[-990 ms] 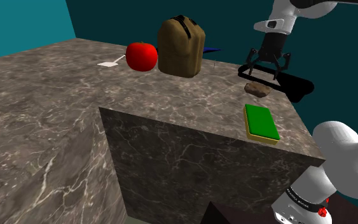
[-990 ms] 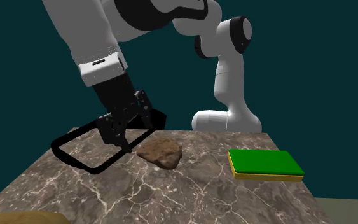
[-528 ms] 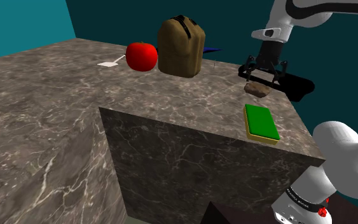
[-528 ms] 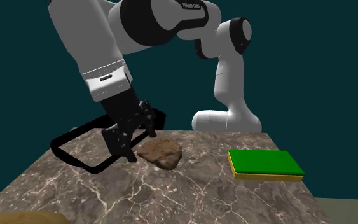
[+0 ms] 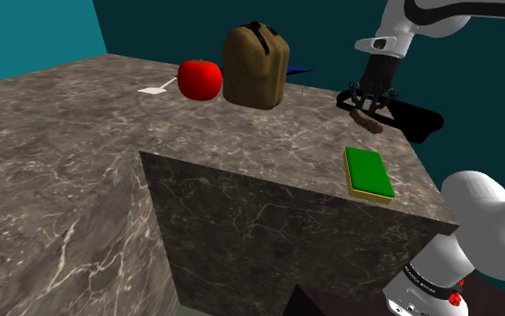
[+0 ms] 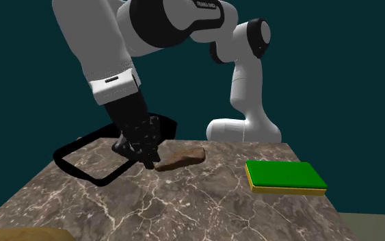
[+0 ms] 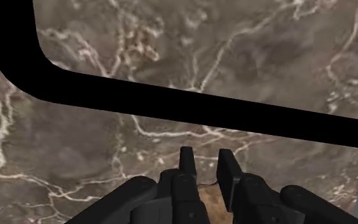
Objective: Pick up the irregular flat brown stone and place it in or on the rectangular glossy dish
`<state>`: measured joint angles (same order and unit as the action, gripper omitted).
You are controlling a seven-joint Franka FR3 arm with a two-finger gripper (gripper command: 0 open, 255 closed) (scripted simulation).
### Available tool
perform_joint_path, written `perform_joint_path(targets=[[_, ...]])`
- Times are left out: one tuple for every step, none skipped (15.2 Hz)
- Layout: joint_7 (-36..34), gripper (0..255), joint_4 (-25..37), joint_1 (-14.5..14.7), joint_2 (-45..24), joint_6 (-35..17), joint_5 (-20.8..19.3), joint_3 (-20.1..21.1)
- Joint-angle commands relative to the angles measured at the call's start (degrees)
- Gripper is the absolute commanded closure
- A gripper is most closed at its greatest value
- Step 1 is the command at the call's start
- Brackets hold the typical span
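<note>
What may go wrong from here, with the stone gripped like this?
1. The gripper clasps the stone near one end, and the rest sticks out tilted, so it may pivot or slip out during the lift.
2. The dish has its rim close beside the gripper; the stone's free end may catch it on the way over.

Red apple (image 5: 200, 79) upper centre of shoulder view, brown backpack (image 5: 255, 66) just right of it. White spoon (image 5: 158, 88) left of apple. Green sponge (image 5: 369, 172) right of centre on marble counter (image 5: 71, 135).

Brown stone (image 6: 182, 157), black dish (image 7: 203, 105)
</note>
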<state>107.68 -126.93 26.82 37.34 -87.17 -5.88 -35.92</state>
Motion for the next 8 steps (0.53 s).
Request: perform_joint_path(targets=[[-0.05,255,-0.19,-0.04,-0.10,1.99,-0.11,-0.07],[-0.06,255,0.05,0.08,-0.32,2.01,0.00,-0.10],[-0.06,255,-0.04,0.00,-0.17,2.07,-0.05,-0.07],[-0.04,255,-0.04,0.02,-0.22,2.02,-0.05,-0.10],[0.05,255,-0.08,0.07,-0.37,1.82,-0.06,-0.23],[0.18,255,-0.10,0.03,-0.38,1.79,-0.13,-0.35],[0.18,255,0.25,0.10,-0.16,1.54,0.09,-0.11],[0.18,0,0.25,0.10,-0.16,1.54,0.09,-0.11]])
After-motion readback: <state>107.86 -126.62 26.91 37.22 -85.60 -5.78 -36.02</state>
